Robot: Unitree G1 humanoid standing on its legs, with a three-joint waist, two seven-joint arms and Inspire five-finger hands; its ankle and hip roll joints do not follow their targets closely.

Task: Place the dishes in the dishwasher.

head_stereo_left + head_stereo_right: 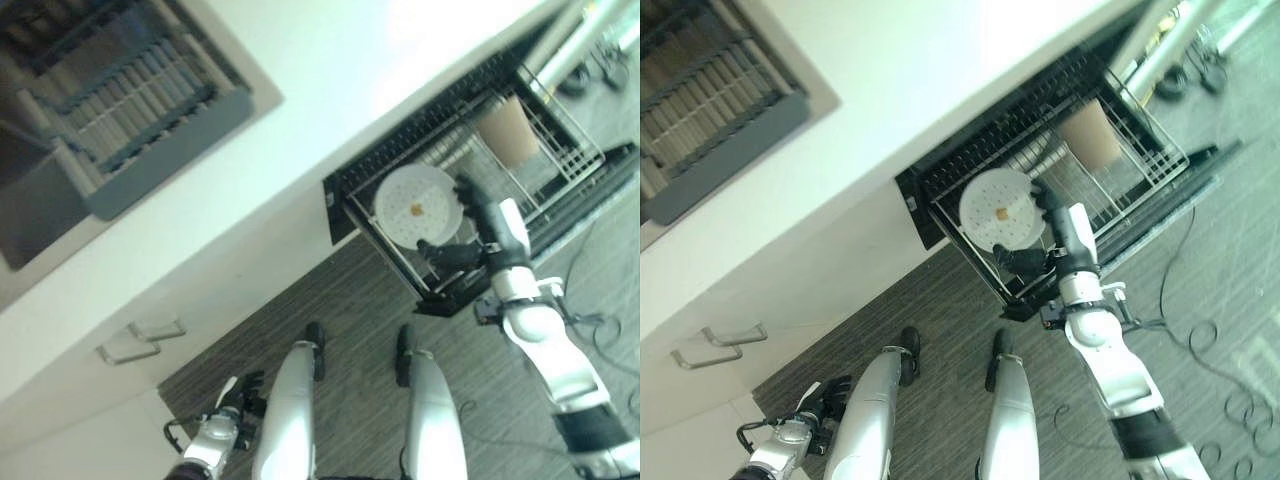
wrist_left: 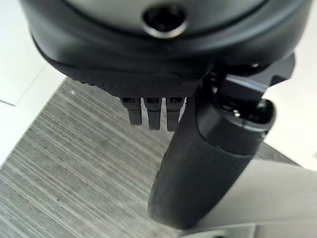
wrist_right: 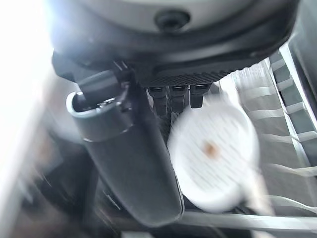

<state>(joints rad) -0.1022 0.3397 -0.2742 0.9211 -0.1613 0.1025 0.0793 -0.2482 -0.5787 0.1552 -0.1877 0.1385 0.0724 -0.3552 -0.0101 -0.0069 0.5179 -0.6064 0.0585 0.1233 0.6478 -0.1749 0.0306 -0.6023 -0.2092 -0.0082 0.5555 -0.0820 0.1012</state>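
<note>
Dishwasher (image 1: 940,215) under the white counter (image 1: 330,100), its wire rack (image 1: 1140,140) pulled out, a brown cup (image 1: 1092,135) inside. White plate (image 1: 998,210) lies flat in the rack, the right hand (image 1: 1045,225) open beside it; probably stiff, slick and breakable, best held by the rim. Left hand (image 1: 235,400) hangs low, fingers relaxed.

The white plate (image 3: 214,157) is smeared by blur in the right wrist view, hiding whether the right hand (image 1: 1045,225) touches it. The dish rack (image 1: 130,110) is cut off at the frame's upper left.
</note>
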